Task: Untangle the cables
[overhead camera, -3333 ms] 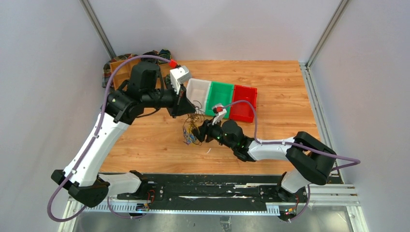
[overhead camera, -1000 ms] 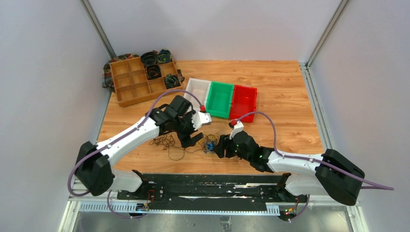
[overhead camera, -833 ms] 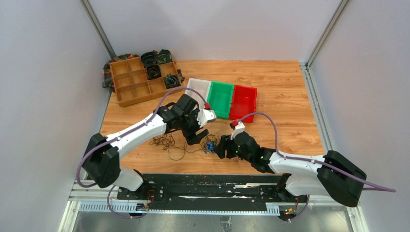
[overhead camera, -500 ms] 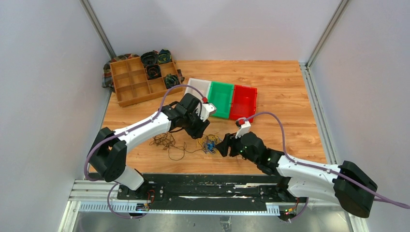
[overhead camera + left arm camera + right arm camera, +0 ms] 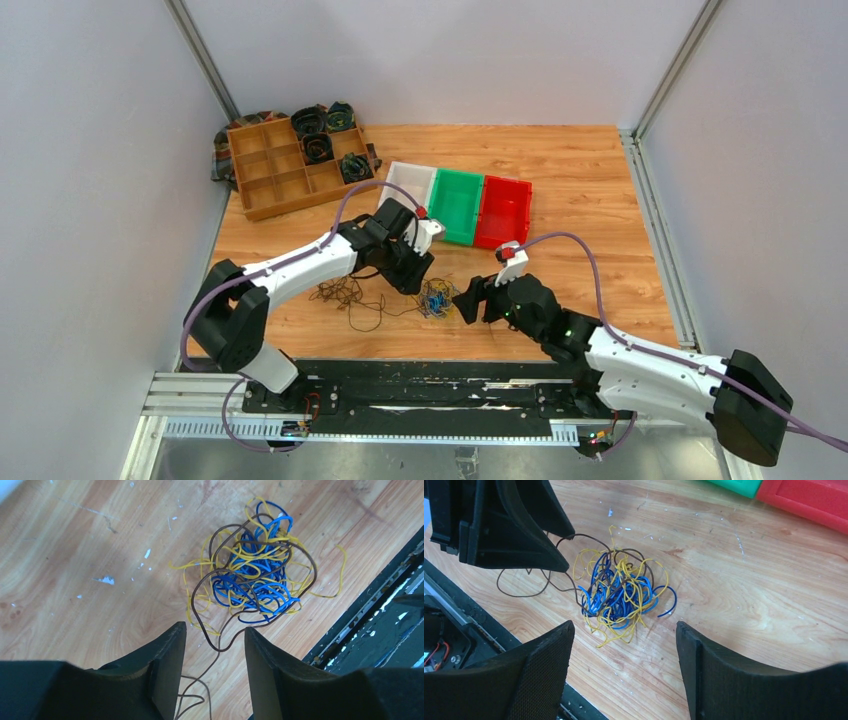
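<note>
Two grippers stood at the tangle (image 5: 435, 298), and both had just changed. Nearest me, on its right, the right gripper (image 5: 624, 630) had let go and drawn back. Its fingers were spread wide and empty, with the tangle just ahead of them. The tangle itself, blue and yellow with one brown wire (image 5: 219, 650) looped round it, lay on the table (image 5: 580, 180), no longer lifted as it was seconds before. Just beyond it, the left gripper (image 5: 214, 630) had come down low and narrowed to about half spread. The brown wire ran loose between its fingers, not pinched as far as I could see. Left of the tangle lay a black bunch (image 5: 340, 292), and a thin strand seemed to run between them. Beyond the tangle sat three bins (image 5: 455, 200), and farthest off the tray (image 5: 262, 180). I judged the black mostly out, but blue and yellow were knotted together, so the next grip had to start afresh.
</note>
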Motion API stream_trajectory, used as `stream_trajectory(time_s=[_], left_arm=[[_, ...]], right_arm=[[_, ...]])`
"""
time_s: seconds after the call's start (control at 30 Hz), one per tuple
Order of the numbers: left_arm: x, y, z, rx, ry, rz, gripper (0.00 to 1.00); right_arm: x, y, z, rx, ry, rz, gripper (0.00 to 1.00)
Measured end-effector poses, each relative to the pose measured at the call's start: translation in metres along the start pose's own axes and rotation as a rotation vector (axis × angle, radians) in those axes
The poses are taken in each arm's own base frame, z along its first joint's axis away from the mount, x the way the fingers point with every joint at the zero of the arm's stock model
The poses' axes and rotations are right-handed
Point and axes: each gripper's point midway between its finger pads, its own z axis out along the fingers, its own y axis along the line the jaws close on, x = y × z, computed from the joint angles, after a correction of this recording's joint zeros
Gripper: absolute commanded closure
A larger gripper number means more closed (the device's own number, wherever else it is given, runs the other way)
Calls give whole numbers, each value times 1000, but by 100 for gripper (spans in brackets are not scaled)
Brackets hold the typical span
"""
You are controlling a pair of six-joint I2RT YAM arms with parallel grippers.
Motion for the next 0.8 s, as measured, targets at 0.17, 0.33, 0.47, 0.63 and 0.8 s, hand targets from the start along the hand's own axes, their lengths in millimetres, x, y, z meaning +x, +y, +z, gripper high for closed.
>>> stream_trajectory(time_s=[0.17, 0.33, 0.47, 0.63, 0.8], left_arm=[[8, 3, 5, -5, 30, 1, 92], [-1, -1, -11, -3, -7, 41, 98], [-27, -15, -46, 23, -108, 96, 98], [-45, -35, -82, 80, -190, 151, 99], [-37, -48, -92, 145, -164, 161, 99]], right_arm=[[-1, -2, 2, 13, 7, -36, 23], [-5, 3, 13, 15, 29, -79, 22], [-13, 13, 23, -8, 27, -113, 22], [-34, 38, 40, -82, -8, -140, 22], [-47, 53, 56, -122, -44, -146, 21]])
